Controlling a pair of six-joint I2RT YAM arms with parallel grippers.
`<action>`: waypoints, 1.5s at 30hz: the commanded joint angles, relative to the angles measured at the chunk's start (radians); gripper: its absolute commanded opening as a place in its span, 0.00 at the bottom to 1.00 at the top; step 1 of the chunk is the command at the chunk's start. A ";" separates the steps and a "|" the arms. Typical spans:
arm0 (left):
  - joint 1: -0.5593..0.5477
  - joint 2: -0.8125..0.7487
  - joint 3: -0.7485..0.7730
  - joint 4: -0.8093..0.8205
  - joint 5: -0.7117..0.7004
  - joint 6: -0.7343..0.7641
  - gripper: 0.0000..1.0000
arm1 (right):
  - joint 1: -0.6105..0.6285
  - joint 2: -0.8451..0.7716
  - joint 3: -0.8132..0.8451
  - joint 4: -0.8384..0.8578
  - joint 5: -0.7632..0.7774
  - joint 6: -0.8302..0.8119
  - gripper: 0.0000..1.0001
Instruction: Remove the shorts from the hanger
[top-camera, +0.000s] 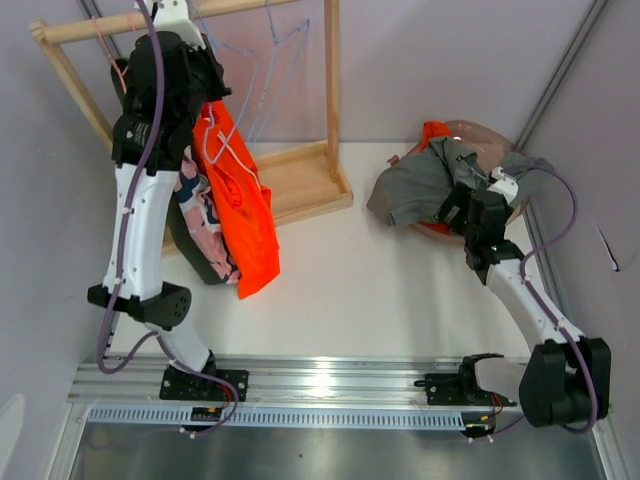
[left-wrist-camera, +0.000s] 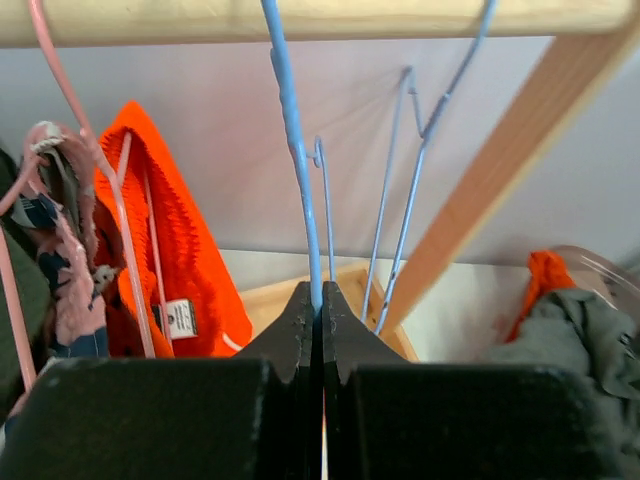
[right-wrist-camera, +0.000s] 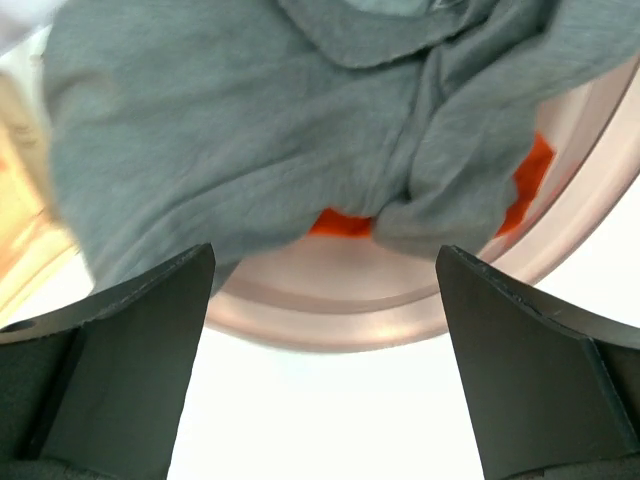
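- Two pairs, the grey shorts (top-camera: 420, 185) on top of an orange pair (top-camera: 435, 130), lie in the pink bowl (right-wrist-camera: 400, 310) at 2 o'clock, likely the drop spot.
- The right gripper (right-wrist-camera: 325, 262) hangs wide open over them and holds nothing.
- The left gripper (left-wrist-camera: 317, 292) pinches the blue hanger (left-wrist-camera: 290, 120) at 11 o'clock, likely to steady it.
- Three pairs hang on the wooden rack (top-camera: 330, 80): bright orange shorts (top-camera: 245, 215), pink patterned shorts (top-camera: 200, 210) and dark green shorts (top-camera: 195, 255). Thin wires crowd close by.

White table (top-camera: 380, 300), pale grey walls (top-camera: 430, 60), wooden rack (top-camera: 332, 90) at back
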 joint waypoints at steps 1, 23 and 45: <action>-0.007 0.077 0.100 0.043 -0.109 0.043 0.00 | 0.014 -0.111 -0.066 0.050 -0.069 0.056 1.00; 0.028 0.123 -0.007 0.123 -0.025 -0.020 0.05 | 0.291 -0.225 -0.098 0.011 0.015 0.067 0.99; 0.024 -0.081 -0.105 0.053 -0.022 0.004 0.76 | 0.477 -0.326 -0.066 -0.136 0.188 0.082 0.99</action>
